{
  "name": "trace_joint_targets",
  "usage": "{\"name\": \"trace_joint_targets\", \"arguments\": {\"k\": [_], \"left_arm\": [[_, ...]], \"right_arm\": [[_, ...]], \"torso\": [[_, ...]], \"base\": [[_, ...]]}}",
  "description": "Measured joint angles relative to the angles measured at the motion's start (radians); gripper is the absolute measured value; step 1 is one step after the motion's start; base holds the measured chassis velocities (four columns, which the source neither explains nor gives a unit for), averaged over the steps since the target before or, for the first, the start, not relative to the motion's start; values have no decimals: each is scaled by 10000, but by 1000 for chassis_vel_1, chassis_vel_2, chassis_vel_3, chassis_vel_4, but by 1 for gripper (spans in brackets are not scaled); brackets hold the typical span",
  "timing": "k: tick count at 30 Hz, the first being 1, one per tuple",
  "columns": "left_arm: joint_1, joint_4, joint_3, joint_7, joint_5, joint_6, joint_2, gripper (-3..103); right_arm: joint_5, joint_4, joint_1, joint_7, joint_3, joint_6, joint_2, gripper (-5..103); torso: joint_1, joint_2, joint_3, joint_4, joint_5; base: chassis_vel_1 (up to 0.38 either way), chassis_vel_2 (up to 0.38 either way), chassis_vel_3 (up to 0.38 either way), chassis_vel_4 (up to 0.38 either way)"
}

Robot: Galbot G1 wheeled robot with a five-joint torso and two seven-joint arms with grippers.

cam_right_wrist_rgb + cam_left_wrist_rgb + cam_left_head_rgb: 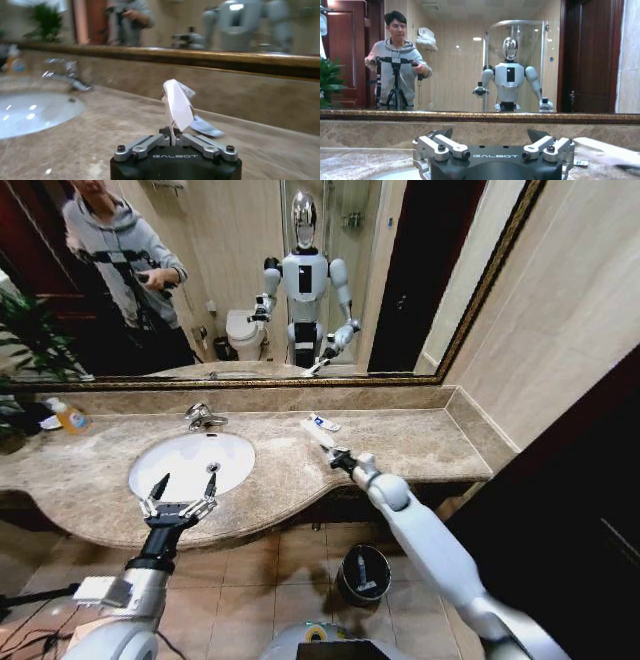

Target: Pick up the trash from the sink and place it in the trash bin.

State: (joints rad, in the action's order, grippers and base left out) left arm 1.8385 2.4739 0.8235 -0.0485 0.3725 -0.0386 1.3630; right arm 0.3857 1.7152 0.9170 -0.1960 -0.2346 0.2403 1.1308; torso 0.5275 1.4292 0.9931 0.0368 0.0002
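Far left of the head view: an orange-yellow soap bottle stands on the beige marble surface, by the mirror's lower edge.
Sink: the white oval sink sits left of centre in the head view, its chrome faucet at the back rim; the bowl looks bare where it shows.
Left claw: the left claw hangs over the sink's front rim, lower left of centre in the head view, its fingers spread wide with nothing between them; the left wrist view shows the same spread claw at the bottom of the frame, facing the mirror.
Trash on the surface: a white-and-blue tube lies near the back wall, just above centre in the head view, well apart from the sink; the right wrist view shows it blurred behind the held piece.
Right claw: the right claw is above the surface, right of the sink and near centre in the head view, its fingers pressed together on a flat white packet; in the right wrist view the claw pinches the packet by its lower edge, the packet standing up from the fingertips.
Trash bin: the dark grey trash bin with a shiny rim stands on the tiled floor, lower centre of the head view, under the right arm and in front of the surface's edge.
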Motion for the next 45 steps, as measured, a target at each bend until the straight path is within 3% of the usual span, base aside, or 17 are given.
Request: {"name": "trace_joint_targets", "arguments": {"k": [1,4,8,11,16,20,29,39,42,45], "left_arm": [[0,0,0,0,0,0,0,100],[0,0,-2,-6,0,0,0,100],[0,0,-2,-4,0,0,0,100],[1,0,-1,-2,0,0,0,100],[0,0,-1,-5,0,0,1,100],[0,0,-1,-3,0,0,-1,100],[0,0,-1,-4,0,0,0,100],[0,0,-1,-3,0,0,0,100],[0,0,-1,-3,0,0,0,100],[0,0,-1,-3,0,0,-1,100]], "right_arm": [[0,0,0,0,0,0,0,0],[906,1144,1306,512,-1331,-122,-387,0],[1221,1768,2182,771,-2100,-169,-455,0],[1314,2518,3672,1054,-3150,-257,-170,0],[1317,3072,5057,1052,-4015,-507,227,0],[1166,3633,6807,563,-4871,-1107,851,0],[1051,3416,8893,-889,-5336,-2766,2413,0],[-421,1607,8944,-543,-5034,-3464,2986,0],[-2138,51,8349,350,-4407,-2761,3160,0],[-2672,-653,7872,475,-4233,-2465,3163,0]], "torso": [[0,0,0,0,0],[0,0,-1,-1,0],[0,0,-1,-2,1],[0,0,-1,0,2],[-1,0,-2,-1,2],[-1,0,-1,-2,-3],[-1,0,-1,-2,-4],[0,-1,0,0,-4],[-1,-1,0,-1,0],[0,-1,0,-1,-2]], "base": [[0,0,0,0],[0,0,0,0],[0,0,0,0],[0,0,0,0],[0,0,0,0],[0,0,0,0],[0,0,0,0],[0,0,0,0],[0,0,0,0],[0,0,0,0]]}}
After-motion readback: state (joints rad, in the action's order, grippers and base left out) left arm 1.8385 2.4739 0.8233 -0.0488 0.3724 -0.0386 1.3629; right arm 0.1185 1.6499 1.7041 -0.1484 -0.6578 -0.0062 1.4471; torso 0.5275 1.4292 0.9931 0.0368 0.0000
